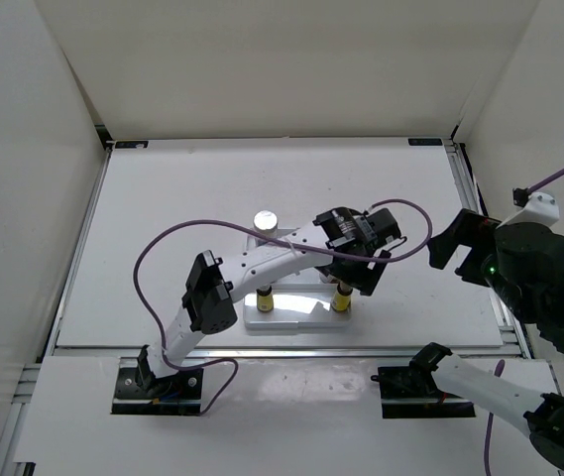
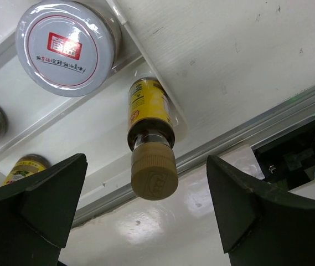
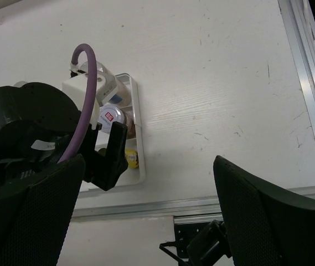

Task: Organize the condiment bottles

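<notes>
Left gripper [image 2: 146, 191], spread wide, hangs over a yellow bottle [image 2: 149, 105] standing in the tray [image 1: 296, 319]; right gripper [image 3: 149, 177], also spread, is well off the tray, so I judge little remains.

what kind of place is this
Probably a robot test cell: plain white walls box in a white table, left arm and right arm are bolted at its near edge, and a tray holds condiment bottles.

left tool [image 2: 146, 208] and right tool [image 3: 149, 213] both gape wide.
</notes>
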{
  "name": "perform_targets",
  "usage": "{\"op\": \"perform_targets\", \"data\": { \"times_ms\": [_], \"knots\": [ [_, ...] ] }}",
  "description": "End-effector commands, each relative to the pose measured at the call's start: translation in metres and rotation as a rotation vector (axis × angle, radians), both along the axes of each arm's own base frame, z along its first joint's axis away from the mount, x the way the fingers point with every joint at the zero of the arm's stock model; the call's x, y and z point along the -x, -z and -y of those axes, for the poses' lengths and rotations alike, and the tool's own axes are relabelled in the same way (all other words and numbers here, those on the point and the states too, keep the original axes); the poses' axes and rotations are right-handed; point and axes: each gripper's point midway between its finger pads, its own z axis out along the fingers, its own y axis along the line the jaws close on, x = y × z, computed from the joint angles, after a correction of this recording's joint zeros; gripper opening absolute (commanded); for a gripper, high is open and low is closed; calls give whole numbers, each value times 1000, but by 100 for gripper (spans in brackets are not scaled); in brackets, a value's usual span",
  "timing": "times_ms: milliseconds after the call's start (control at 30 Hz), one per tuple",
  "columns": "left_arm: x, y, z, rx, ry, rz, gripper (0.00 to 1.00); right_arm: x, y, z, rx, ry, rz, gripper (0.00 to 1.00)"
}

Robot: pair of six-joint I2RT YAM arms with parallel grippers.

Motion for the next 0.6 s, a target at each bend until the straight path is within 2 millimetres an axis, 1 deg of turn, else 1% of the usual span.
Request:
{"op": "perform_targets", "data": {
  "times_ms": [0,33,67,133,167,200,233,267,300,333,367,400,433,467,500,533,567],
  "knots": [
    [-6,-63,-10,133,-22,56,100,34,36,29,138,9,-178,100],
    [-10,-71,-17,141,-36,61,100,34,39,28,138,14,-188,100],
    [-14,-88,-24,171,-51,89,100,34,42,28,144,14,-195,100],
    [-26,-103,-38,187,-81,128,100,32,43,27,144,14,-195,100],
    [-28,-122,-46,215,-96,169,100,30,41,25,136,14,-186,100],
    [-34,-133,-55,229,-120,197,100,29,43,24,138,14,-188,100],
    [-36,-143,-61,237,-122,227,100,26,44,21,141,9,-182,100],
    [-46,-153,-73,230,-149,282,100,26,44,21,141,9,-182,100],
    [-49,-173,-87,260,-177,321,100,24,45,18,132,2,-181,100],
    [-51,-183,-95,262,-182,358,100,22,47,16,135,2,-185,100],
    [-61,-194,-111,246,-217,423,100,21,43,16,126,-6,-161,100],
    [-66,-205,-123,245,-243,462,100,19,46,14,129,-6,-165,100],
    [-69,-214,-143,222,-289,523,100,20,46,15,138,-12,-164,100],
    [-74,-219,-159,200,-319,559,100,17,47,13,136,-12,-162,100],
    [-75,-231,-181,201,-365,599,100,17,47,13,136,-12,-162,100],
    [-79,-225,-200,137,-407,634,100,13,46,12,145,-2,-160,100],
    [-80,-225,-212,123,-438,648,100,11,48,10,154,-2,-170,100]
  ]
}}
